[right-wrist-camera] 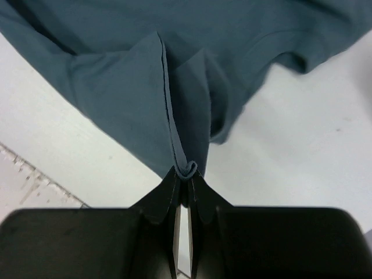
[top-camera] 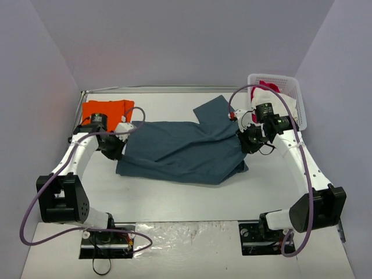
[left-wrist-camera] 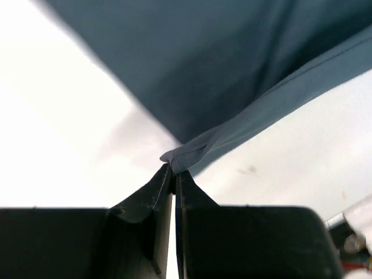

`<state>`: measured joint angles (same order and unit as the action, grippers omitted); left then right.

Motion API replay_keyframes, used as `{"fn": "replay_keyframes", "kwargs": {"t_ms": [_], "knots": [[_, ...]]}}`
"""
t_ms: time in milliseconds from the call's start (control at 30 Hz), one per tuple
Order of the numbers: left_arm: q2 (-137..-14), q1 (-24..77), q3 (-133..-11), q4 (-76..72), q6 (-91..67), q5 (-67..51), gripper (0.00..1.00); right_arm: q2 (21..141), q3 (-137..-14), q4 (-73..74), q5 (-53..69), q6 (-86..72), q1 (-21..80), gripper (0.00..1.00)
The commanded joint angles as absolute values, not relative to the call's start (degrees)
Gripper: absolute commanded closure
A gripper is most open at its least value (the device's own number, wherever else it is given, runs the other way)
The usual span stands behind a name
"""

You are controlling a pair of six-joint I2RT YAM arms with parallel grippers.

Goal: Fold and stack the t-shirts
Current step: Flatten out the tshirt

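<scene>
While slate-blue t-shirt [top-camera: 183,151] lies spread mid-table, long axis runs left-right, strung between both arms. Left gripper [left-wrist-camera: 174,172] pinched tight on left hem; right gripper [right-wrist-camera: 187,174] pinched tight on right fold. Orange t-shirt [top-camera: 107,108] folded at far-left corner, nearer left arm; stacking likely heads that way.

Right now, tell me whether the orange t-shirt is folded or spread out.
Folded: the orange t-shirt lies as a compact, flat rectangle at the far-left corner of the table, with no sleeves showing.
</scene>
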<state>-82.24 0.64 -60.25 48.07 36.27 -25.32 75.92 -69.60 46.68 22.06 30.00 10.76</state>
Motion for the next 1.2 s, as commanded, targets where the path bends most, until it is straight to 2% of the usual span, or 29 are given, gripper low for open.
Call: {"fn": "replay_keyframes", "kwargs": {"t_ms": [0, 167, 333, 433, 500, 633, 700, 967, 1100, 1167], "knots": [[-82.4, -2.2, -70.2, 44.3, 25.5, -22.2, 0.98, 81.4, -76.8, 42.4, 19.4, 29.0, 8.4, 1.00], [-94.5, -2.5, -92.9, 49.7, 17.2, -25.7, 0.98, 99.4, -94.7, 41.7, 22.1, 27.8, 5.1, 1.00], [-103.1, -3.1, -117.3, 55.8, 13.6, -27.1, 0.98, 111.9, -123.1, 44.6, 20.7, 24.8, 4.7, 1.00], [-103.9, -3.2, -126.7, 60.4, 13.4, -28.2, 0.98, 113.3, -134.8, 46.1, 20.8, 23.9, 4.5, 1.00], [-100.8, -3.4, -127.7, 61.1, 13.4, -28.7, 0.98, 110.7, -139.0, 46.2, 21.2, 23.8, 4.6, 1.00], [-92.4, -3.6, -125.1, 61.4, 14.5, -30.1, 0.98, 102.1, -139.7, 46.2, 22.9, 23.4, 4.6, 1.00], [-85.9, -3.7, -119.9, 60.4, 14.8, -29.9, 0.98, 97.3, -137.0, 45.8, 24.2, 22.8, 4.6, 1.00], [-59.5, -3.7, -100.0, 58.3, 13.7, -24.8, 0.98, 67.5, -112.8, 45.7, 26.6, 19.4, 4.5, 1.00], [-51.6, -3.6, -96.9, 59.5, 12.4, -24.7, 0.98, 55.2, -107.9, 45.9, 29.8, 18.1, 0.7, 1.00], [-49.1, -3.6, -97.4, 59.0, 12.0, -24.1, 0.98, 53.8, -108.4, 46.1, 31.9, 17.7, -2.1, 1.00]]}}
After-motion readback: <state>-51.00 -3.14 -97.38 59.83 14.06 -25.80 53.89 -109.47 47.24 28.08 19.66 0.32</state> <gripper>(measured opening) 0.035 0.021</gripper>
